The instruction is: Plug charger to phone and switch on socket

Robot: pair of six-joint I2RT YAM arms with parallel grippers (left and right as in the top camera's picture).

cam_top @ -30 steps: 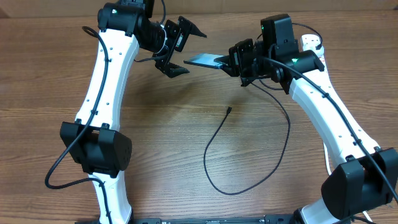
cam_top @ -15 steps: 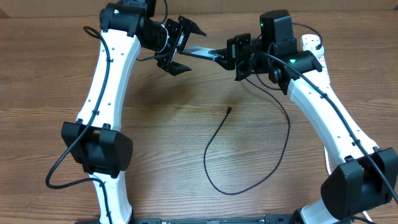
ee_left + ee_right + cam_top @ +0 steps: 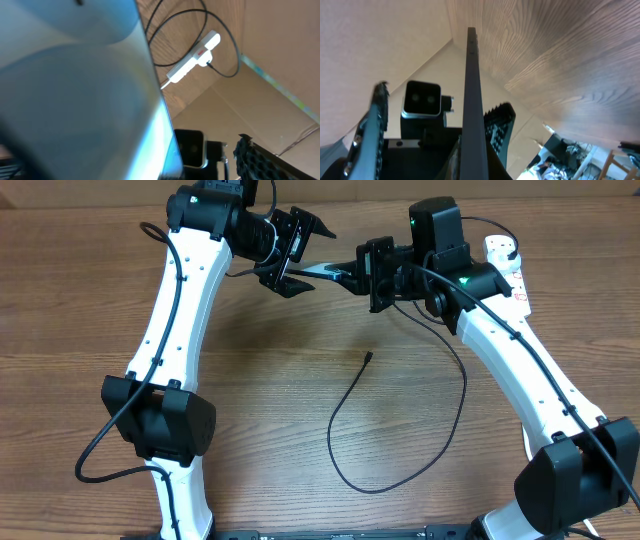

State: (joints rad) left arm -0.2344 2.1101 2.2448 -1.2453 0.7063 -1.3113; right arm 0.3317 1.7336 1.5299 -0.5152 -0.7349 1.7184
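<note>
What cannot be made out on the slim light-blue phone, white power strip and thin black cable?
Phone port: too small overhead, blurred in left wrist view.
Power strip switch: partly behind right arm overhead, visible in left wrist view, but not whether it is on or off.
Cable tip: too small overhead to tell its type.

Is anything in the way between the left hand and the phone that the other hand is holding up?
Nothing visible. The right hand holds the phone in the air, and the open left hand is right at its free end, a finger on either side, with only air between.
</note>
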